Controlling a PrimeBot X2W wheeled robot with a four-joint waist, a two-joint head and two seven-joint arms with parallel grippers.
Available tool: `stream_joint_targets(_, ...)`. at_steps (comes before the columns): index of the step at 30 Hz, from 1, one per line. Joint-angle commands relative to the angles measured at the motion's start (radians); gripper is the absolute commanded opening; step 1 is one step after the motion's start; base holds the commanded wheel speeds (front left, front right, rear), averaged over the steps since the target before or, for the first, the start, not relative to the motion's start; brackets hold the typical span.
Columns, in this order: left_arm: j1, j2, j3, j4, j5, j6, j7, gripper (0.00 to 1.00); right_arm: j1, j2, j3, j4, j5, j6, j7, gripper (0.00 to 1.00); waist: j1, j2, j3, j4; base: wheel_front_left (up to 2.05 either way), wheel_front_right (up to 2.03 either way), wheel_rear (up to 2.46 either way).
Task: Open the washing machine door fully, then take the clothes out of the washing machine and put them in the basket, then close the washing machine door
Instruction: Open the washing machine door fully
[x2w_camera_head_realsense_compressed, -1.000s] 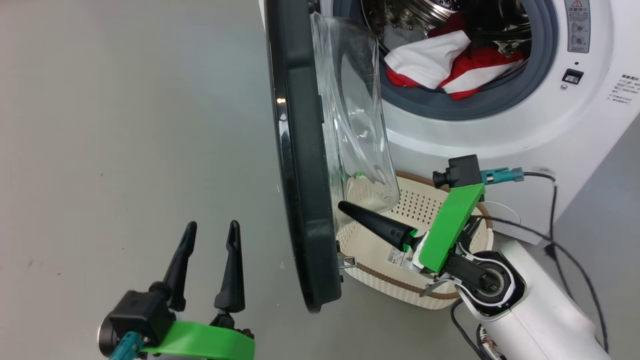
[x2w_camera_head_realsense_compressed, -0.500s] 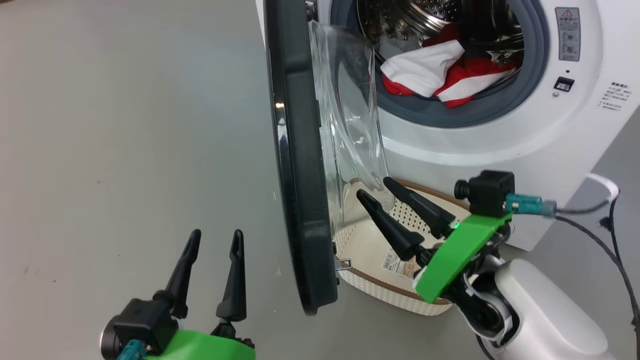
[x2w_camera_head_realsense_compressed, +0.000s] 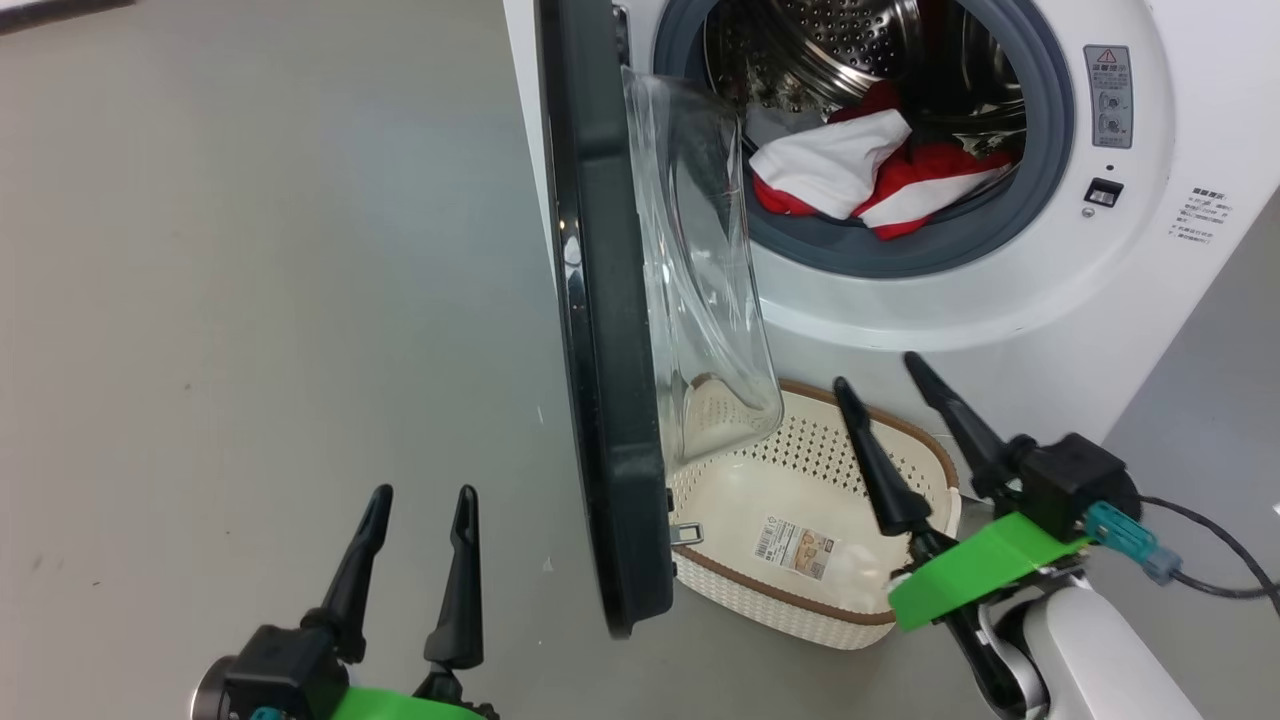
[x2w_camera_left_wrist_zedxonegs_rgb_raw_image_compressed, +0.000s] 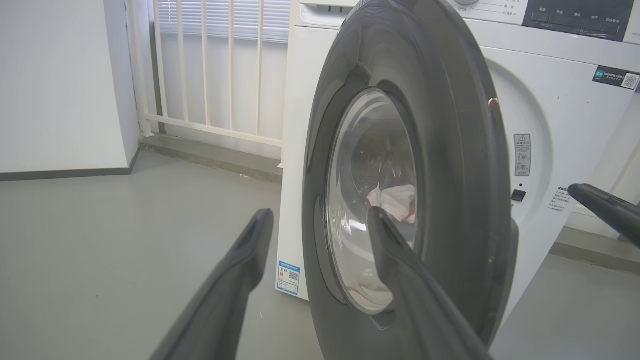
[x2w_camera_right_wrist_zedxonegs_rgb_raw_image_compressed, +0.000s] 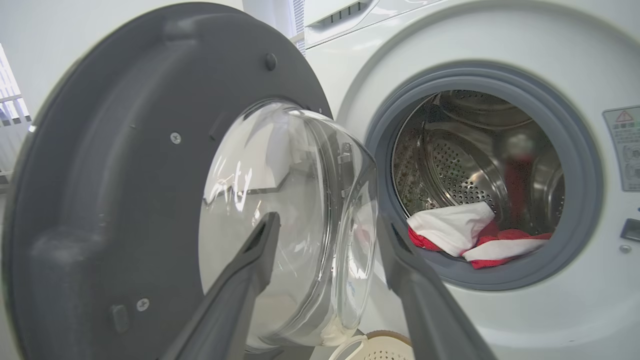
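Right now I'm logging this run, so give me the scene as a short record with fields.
washing machine door: open, swung out to the left
clothes: red and white, in the washing machine drum, at the lower front
basket: on the floor before the machine, no clothes inside
left tool: open, empty, left of the door
right tool: open, empty, over the basket's right side

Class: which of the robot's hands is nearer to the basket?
Right. The right hand is open beside the basket's right rim, fingers pointing toward the washing machine. The left hand is farther off, on the other side of the open washing machine door.
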Motion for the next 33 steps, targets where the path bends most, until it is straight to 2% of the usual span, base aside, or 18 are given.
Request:
stream_joint_targets(1,-0.01,0.015,0.034,-0.026,0.009,0.007,-0.013,1.0,0.007,0.013,-0.014,-0.03,-0.033,0.006,-0.018,1.0,0.0,-0.0001,-0.001,0.0,0.0,0.0,0.0)
stream_joint_targets(5,-0.008,0.015,0.036,-0.021,0.011,0.006,-0.017,1.0,0.054,0.024,-0.072,-0.059,-0.107,0.006,-0.041,1.0,0.0,-0.0001,-0.005,-0.004,0.0,0.0,0.0)
stream_joint_targets(17,-0.005,0.012,0.05,-0.007,0.019,0.023,-0.023,1.0,0.141,0.025,-0.075,-0.105,-0.117,0.006,-0.049,1.0,0.0,-0.0001,0.0,-0.012,0.0,0.0,0.0)
stream_joint_targets(31,-0.005,-0.004,0.061,0.012,0.016,0.036,-0.027,1.0,0.138,0.026,-0.062,-0.097,-0.106,0.006,-0.05,1.0,0.0,-0.0001,0.007,-0.023,0.0,0.0,0.0)
stream_joint_targets(32,-0.006,-0.006,0.062,0.009,0.017,0.037,-0.027,0.83,0.138,0.026,-0.061,-0.096,-0.106,0.006,-0.05,1.0,0.0,-0.0001,0.007,-0.024,0.0,0.0,0.0)
stream_joint_targets(33,-0.008,-0.007,0.062,0.005,0.018,0.037,-0.027,0.28,0.137,0.026,-0.059,-0.095,-0.105,0.006,-0.05,1.0,0.0,-0.0001,0.007,-0.024,0.0,0.0,0.0)
